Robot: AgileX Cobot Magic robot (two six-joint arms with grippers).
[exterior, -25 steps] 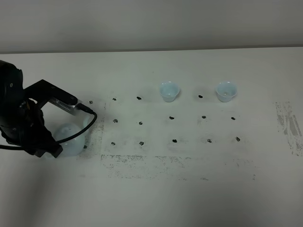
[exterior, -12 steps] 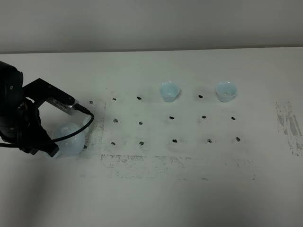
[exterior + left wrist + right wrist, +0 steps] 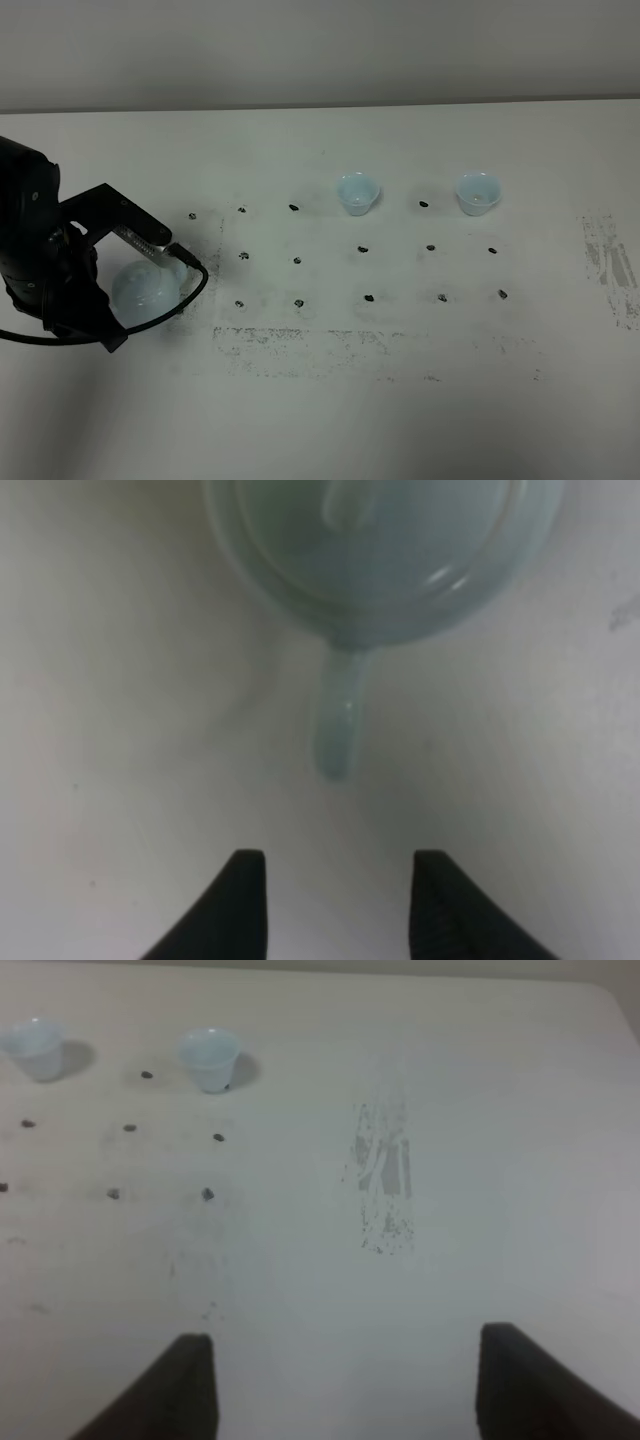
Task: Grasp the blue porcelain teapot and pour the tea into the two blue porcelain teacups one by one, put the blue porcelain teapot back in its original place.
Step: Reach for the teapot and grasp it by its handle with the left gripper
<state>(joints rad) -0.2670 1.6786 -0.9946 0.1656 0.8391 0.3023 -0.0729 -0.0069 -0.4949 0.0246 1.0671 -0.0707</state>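
Your left gripper (image 3: 340, 905), fingers (image 3: 245, 900) parted, empty, sat short of the teapot (image 3: 380, 550) handle (image 3: 340, 720) at the table's (image 3: 400, 400) nine o'clock; closing early risked slipping.

A broad, matte white bench (image 3: 400, 420) is filling most of the high view and is meeting a plain pale grey wall (image 3: 320, 50) along a straight back edge. Soft, even light is falling over the surface and is throwing only faint shadows. Small dark dot marks (image 3: 365, 247) are sitting in three rows across the bench's middle. A speckled grey scuffed band (image 3: 350, 345) is running just in front of them, and a streaky worn patch (image 3: 610, 265) is showing near the right edge.
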